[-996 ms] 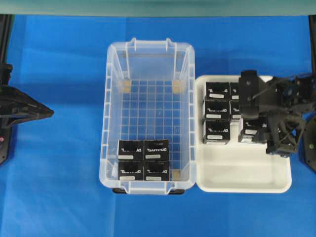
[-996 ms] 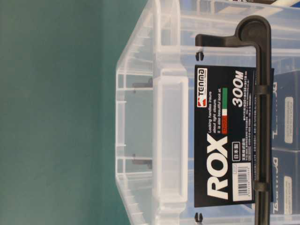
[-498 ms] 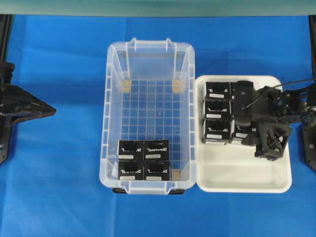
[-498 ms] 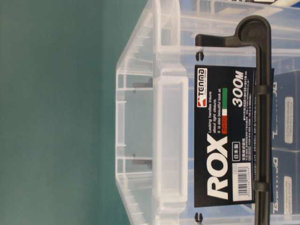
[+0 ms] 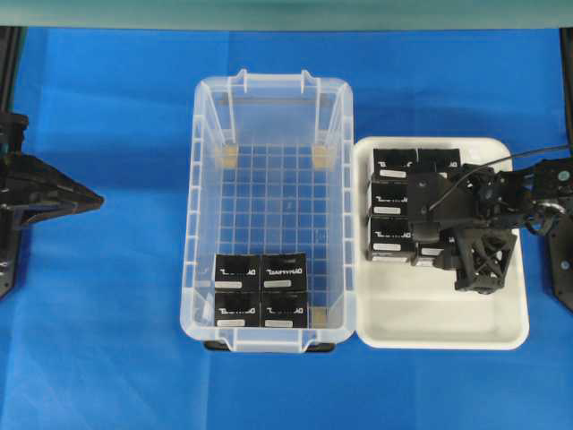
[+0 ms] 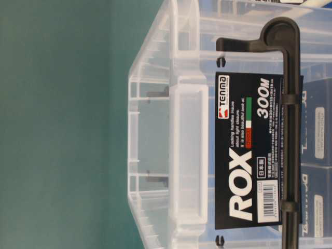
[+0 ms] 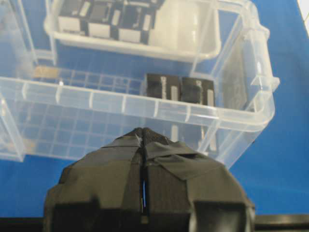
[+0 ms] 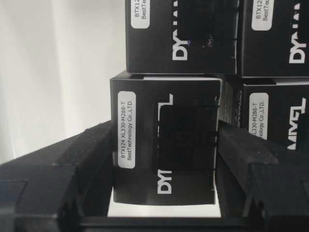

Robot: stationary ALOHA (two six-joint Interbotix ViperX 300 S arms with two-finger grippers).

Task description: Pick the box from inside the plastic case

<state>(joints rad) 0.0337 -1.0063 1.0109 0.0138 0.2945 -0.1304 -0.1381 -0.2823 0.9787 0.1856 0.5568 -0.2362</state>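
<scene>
Over the last second my right claw point(image 5: 436, 242) has slid leftward over the white tray point(image 5: 448, 327) and dropped lower among the cartons there; the carton between its pads has moved with it. Wrist view: a black carton point(image 8: 164, 145) sits between the two pads, one flank at each pad, label strip facing up. Jaws stand part-open at about carton width; the pads press it. It sits in line with the tray's neat rows, tight against its neighbours, so this looks like a set-down rather than a pickup, but that is my judgement only.

Four boxes point(image 5: 260, 290) remain in the plastic case point(image 5: 208, 224), packed two by two against the near end wall, labels up. The rest of the grid floor is bare, so the pack has been emptied from the far end toward this corner. Their squeeze against the wall leaves little room for a pad on that side; the free faces toward the middle are the better approach.

My left claw point(image 7: 144, 193) is parked over the blue counter point(image 5: 98, 313) well left of the case, tips closed together, holding nothing, pointed at the case wall, out of the working arm's way.
</scene>
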